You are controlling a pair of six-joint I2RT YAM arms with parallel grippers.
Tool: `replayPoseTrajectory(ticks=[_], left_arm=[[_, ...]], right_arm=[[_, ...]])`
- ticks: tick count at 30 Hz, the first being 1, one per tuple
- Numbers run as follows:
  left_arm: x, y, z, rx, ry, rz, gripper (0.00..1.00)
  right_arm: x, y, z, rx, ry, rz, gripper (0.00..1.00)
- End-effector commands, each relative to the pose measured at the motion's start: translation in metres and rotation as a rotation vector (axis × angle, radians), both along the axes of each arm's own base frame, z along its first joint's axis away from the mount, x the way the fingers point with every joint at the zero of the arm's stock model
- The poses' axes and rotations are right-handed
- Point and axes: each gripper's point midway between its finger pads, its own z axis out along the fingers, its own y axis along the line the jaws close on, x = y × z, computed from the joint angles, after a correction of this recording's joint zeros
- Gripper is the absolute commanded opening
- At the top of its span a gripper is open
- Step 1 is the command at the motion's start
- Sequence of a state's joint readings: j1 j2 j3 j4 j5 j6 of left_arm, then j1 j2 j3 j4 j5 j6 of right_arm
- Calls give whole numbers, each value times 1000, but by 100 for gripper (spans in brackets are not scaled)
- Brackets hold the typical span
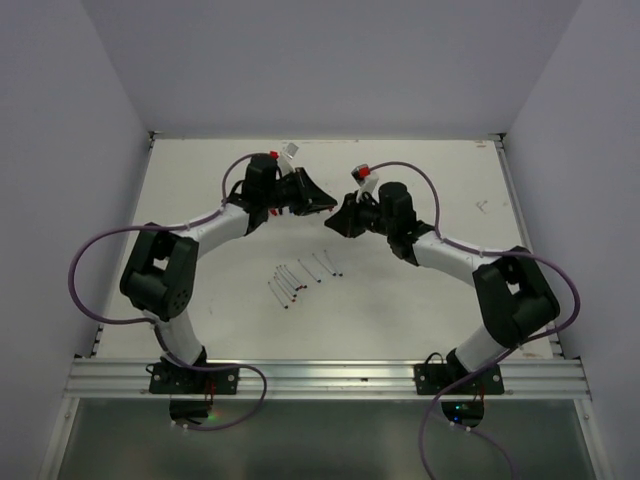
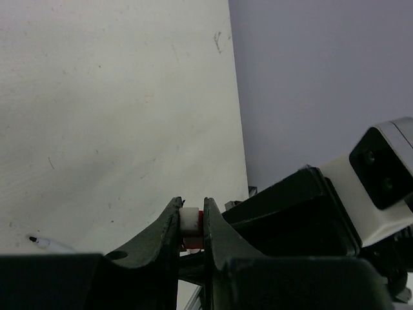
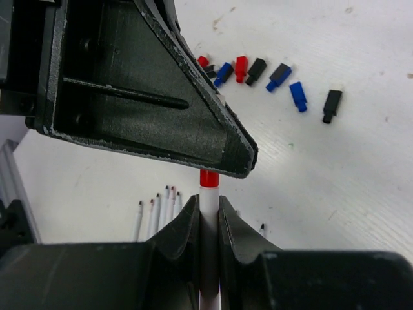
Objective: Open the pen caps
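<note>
Nearest you, uncapped pens [image 3: 157, 216] lie in a row on the surface [image 1: 420, 300]. Past them, your right gripper [image 3: 208, 205] pinches a white pen [image 3: 208, 194] by its barrel, and your left gripper [image 2: 191, 216] clamps its red end. Beyond, loose pen caps [image 3: 298, 95] lie scattered.

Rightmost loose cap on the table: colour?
Black cap, seen best in the right wrist view.

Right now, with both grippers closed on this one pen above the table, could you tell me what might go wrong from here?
1. The left gripper pinches only the short red cap at its fingertips; it could slip off when pulled.
2. The right gripper sits almost against the left one, so a sudden release might knock them together.
3. A dropped pen could scatter the loose caps on the table.
</note>
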State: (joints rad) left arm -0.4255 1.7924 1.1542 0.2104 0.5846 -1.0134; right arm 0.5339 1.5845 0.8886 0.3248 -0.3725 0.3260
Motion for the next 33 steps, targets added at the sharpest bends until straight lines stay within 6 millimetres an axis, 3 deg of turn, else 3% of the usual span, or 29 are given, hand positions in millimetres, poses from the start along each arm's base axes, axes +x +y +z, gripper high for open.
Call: replayPoseTrajectory(ticks=[1, 5, 6, 8, 11, 12, 13, 14, 15, 16, 17, 18, 19, 22, 24, 26, 28, 33], left_arm=[[57, 62, 17, 20, -131, 229, 0], [59, 64, 20, 1, -143, 238, 0], [60, 65, 19, -1, -139, 242, 0], [61, 67, 21, -10, -140, 252, 0], [66, 69, 20, 7, -134, 274, 0], [71, 74, 17, 40, -122, 305, 0], [71, 78, 6, 80, -82, 318, 0], [74, 80, 8, 98, -90, 331, 0], [75, 83, 7, 114, -87, 345, 0], [77, 91, -1, 158, -65, 382, 0], [80, 94, 1, 184, -78, 396, 0], [84, 100, -2, 216, -76, 430, 0], [83, 104, -3, 241, -72, 445, 0], [88, 117, -1, 311, -89, 510, 0], [90, 122, 1, 329, -106, 528, 0], [87, 128, -3, 362, -87, 546, 0], [89, 128, -2, 350, -94, 536, 0], [94, 115, 12, 321, -156, 493, 0]], right_arm=[[-43, 28, 25, 201, 88, 276, 0], [-68, 40, 40, 340, 144, 427, 0], [-67, 42, 49, 367, 111, 442, 0], [-64, 43, 45, 364, 122, 424, 0], [-51, 36, 29, 253, 91, 344, 0], [-41, 26, 4, 147, 145, 228, 0], [-36, 22, 4, 90, 115, 186, 0], [-27, 17, 1, 10, 56, 143, 0], [-33, 15, -11, -62, 80, 117, 0], [-19, 3, -17, -143, 44, 4, 0], [-22, 5, -17, -203, 2, -8, 0], [-23, -2, -25, -284, -1, -44, 0], [-9, -20, -28, -385, -51, -178, 0], [-5, -30, -33, -516, -110, -281, 0], [-2, -53, -40, -637, -127, -395, 0], [-1, -63, -40, -682, -153, -436, 0], [-4, -57, -34, -640, -171, -406, 0], [-7, -48, -47, -619, -102, -310, 0]])
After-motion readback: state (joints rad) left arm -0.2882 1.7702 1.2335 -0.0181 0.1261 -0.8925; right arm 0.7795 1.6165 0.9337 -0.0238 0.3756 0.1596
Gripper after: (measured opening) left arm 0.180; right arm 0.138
